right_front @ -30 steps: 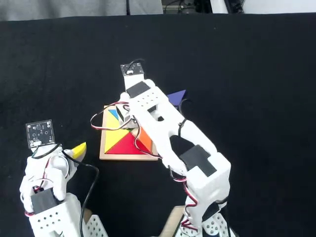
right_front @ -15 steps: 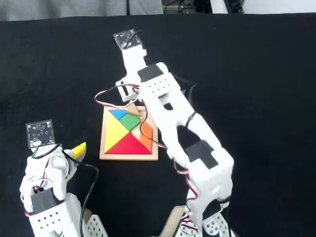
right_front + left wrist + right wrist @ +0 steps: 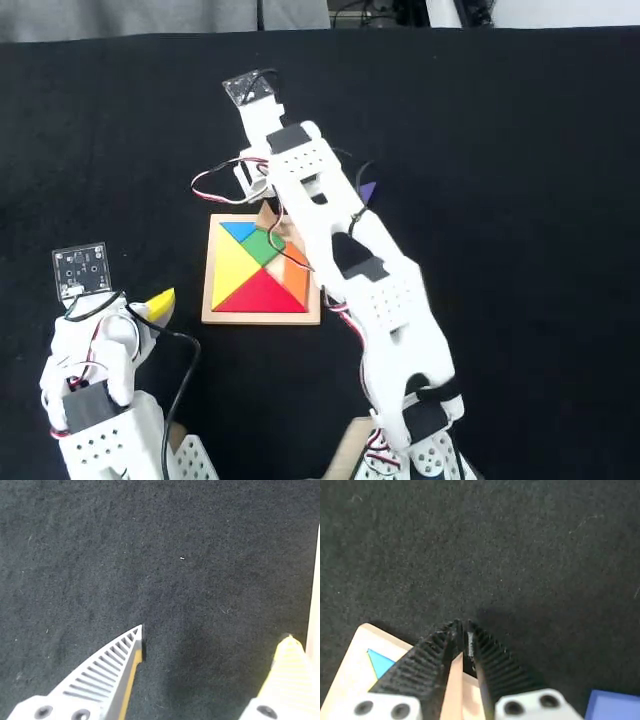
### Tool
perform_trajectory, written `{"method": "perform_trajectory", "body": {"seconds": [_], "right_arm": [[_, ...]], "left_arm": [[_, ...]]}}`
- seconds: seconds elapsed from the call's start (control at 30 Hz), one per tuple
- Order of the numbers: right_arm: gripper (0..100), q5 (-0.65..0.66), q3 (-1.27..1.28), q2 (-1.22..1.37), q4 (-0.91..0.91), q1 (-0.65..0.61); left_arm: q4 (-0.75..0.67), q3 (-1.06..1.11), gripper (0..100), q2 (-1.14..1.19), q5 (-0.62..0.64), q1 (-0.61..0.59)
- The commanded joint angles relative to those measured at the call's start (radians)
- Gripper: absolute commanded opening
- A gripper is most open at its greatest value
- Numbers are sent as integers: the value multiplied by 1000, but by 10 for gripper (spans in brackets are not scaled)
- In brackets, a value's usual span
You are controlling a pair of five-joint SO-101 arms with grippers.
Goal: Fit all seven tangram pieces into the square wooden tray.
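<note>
The right gripper point(image 3: 462, 625), jaws almost together and seemingly empty, hangs at the far edge of the tray point(image 3: 260, 318); the violet piece point(image 3: 367, 189) lies off its far right corner, nearer this arm than the wide-spread left gripper point(image 3: 214, 632)

Tray point(image 3: 260, 318) pale wood. In the tray: blue triangle point(image 3: 238, 230), green piece point(image 3: 263, 245), yellow triangle point(image 3: 232, 268), red triangle point(image 3: 262, 294), orange piece point(image 3: 294, 278). Violet-blue piece point(image 3: 367, 190) off the tray's far right corner. Cloth point(image 3: 520, 200) plain black. Left gripper point(image 3: 214, 632): one finger white with ridges, one yellow. Right gripper point(image 3: 462, 625): black, ribbed fingers point(image 3: 490, 652).
</note>
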Motion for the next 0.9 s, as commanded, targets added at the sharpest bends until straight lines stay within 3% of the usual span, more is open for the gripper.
{"method": "perform_trajectory", "body": {"seconds": [0.0, 0.2, 0.87], "right_arm": [[11, 5, -177, 33, 101, 5], [11, 8, -255, 84, 252, 6], [11, -40, -272, 67, 511, -75]], "left_arm": [[3, 16, 395, -14, -5, 10], [3, 16, 395, -14, -5, 10], [3, 16, 395, -14, -5, 8]]}}
